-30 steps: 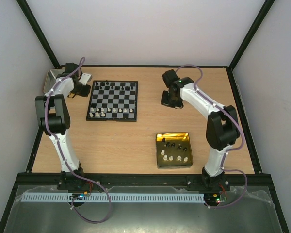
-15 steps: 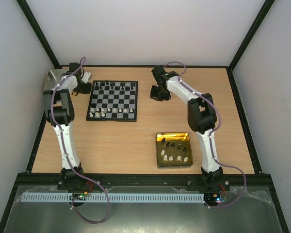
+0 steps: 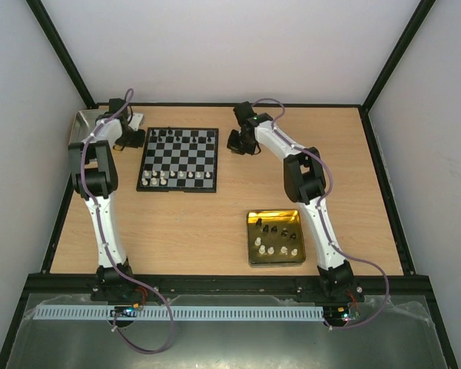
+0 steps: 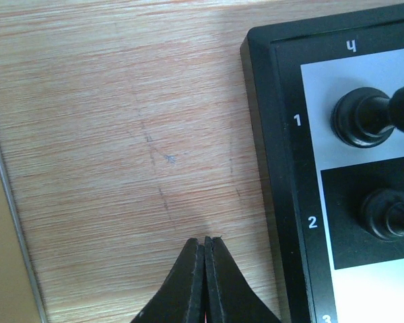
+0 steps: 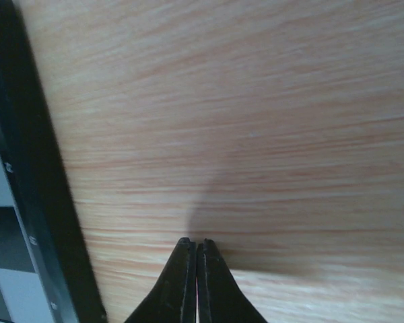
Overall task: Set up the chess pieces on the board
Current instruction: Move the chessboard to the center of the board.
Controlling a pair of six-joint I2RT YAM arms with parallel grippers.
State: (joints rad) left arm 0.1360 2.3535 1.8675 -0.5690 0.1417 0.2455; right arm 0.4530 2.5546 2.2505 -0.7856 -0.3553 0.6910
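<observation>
The board (image 3: 186, 154) lies at the table's far left of centre. White chess pieces (image 3: 177, 177) line its near row, and a few black ones (image 3: 166, 134) stand on the far row. My left gripper (image 3: 131, 140) is shut and empty, low over bare wood just off the board's left edge. In the left wrist view its tips (image 4: 205, 239) are pressed together beside the board's corner (image 4: 276, 134), where two black pieces (image 4: 363, 118) stand. My right gripper (image 3: 235, 142) is shut and empty off the board's right edge. Its tips (image 5: 196, 242) hover over wood beside the board's border (image 5: 34, 182).
A gold tray (image 3: 274, 264) at the near right holds several loose black and white pieces (image 3: 280, 240). A silvery metal tray (image 3: 78, 127) sits in the far left corner behind the left arm. Black frame rails run round the table.
The right arm has swung left, carrying its shut gripper from the far middle-right to just beside the board's right edge. The left arm has straightened a little and its gripper has shifted a little and come down.
</observation>
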